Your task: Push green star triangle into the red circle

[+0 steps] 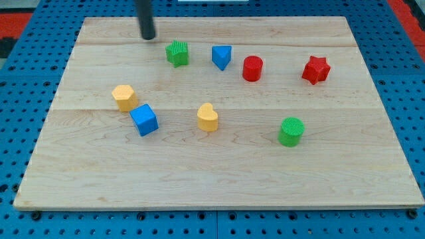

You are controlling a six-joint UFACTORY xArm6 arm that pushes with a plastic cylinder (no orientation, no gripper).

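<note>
No claw is fitted; my tip [148,36] is in motion up-left of green star [177,53], apparently untouched, with red circle [252,68] unreached.

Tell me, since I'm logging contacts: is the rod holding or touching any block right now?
Nothing is held. My tip is apart from every block, up-left of the green star.

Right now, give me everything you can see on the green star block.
The green star is a small bright green block with a ribbed, lined top and notched sides; it looks like plastic. It sits flat and upright on the wooden board, near the view's top, left of centre. Nothing touches it. My tip is just to its upper left, with a gap between. The blue triangle lies apart on its right, and the red circle beyond that.
</note>
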